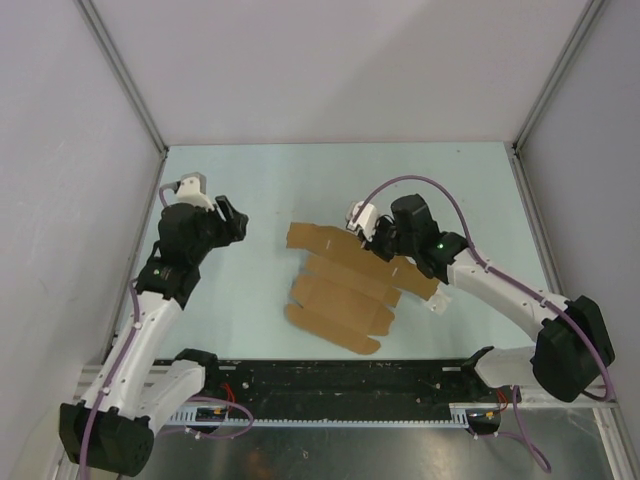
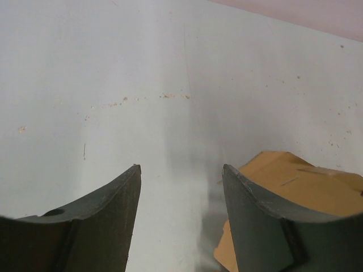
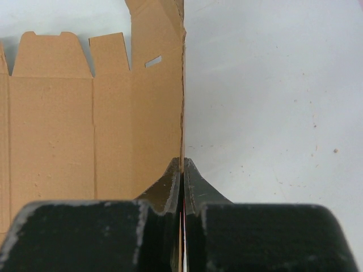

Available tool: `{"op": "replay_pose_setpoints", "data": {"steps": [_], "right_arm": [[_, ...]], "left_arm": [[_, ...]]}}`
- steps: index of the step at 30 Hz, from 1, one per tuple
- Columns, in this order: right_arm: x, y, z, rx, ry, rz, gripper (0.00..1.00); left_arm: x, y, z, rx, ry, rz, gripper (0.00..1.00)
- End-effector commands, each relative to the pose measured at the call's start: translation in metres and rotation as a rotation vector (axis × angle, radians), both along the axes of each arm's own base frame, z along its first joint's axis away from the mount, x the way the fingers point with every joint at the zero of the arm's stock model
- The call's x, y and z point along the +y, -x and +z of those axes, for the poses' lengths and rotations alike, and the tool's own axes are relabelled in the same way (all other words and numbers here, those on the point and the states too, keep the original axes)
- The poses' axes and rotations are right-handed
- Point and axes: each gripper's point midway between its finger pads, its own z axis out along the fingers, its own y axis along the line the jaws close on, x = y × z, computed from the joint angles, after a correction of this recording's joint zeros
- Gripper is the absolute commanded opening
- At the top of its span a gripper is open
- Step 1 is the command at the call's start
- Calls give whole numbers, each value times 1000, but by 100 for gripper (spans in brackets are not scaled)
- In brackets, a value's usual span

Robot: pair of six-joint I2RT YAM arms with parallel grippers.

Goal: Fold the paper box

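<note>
The paper box (image 1: 340, 290) is a flat brown die-cut sheet with tab flaps, held up by one edge mid-table. My right gripper (image 1: 372, 240) is at its far right edge. In the right wrist view the right gripper (image 3: 182, 164) is shut on the thin edge of the paper box (image 3: 68, 130), whose panels spread to the left. My left gripper (image 1: 232, 220) is to the left of the sheet, apart from it. In the left wrist view the left gripper (image 2: 181, 170) is open and empty over bare table, with a corner of the paper box (image 2: 295, 187) at lower right.
Grey walls with metal corner posts (image 1: 125, 80) close in the table on the left, back and right. A black rail (image 1: 340, 385) runs along the near edge between the arm bases. A purple cable (image 1: 440, 195) loops above the right arm.
</note>
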Motion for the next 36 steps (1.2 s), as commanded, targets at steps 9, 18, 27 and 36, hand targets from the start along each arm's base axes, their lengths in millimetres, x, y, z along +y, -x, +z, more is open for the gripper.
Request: {"op": "replay_pose_setpoints", "data": {"steps": [9, 18, 27, 36], "right_arm": [[13, 21, 50, -145, -48, 251, 3], [16, 24, 55, -144, -80, 279, 3], [19, 26, 53, -187, -28, 295, 3], [18, 18, 54, -232, 24, 230, 2]], "left_arm": [[-54, 4, -1, -7, 107, -348, 57], [-64, 17, -30, 66, 169, -380, 54], [-83, 32, -58, 134, 190, -381, 49], [-89, 46, -91, 193, 219, -345, 48]]}}
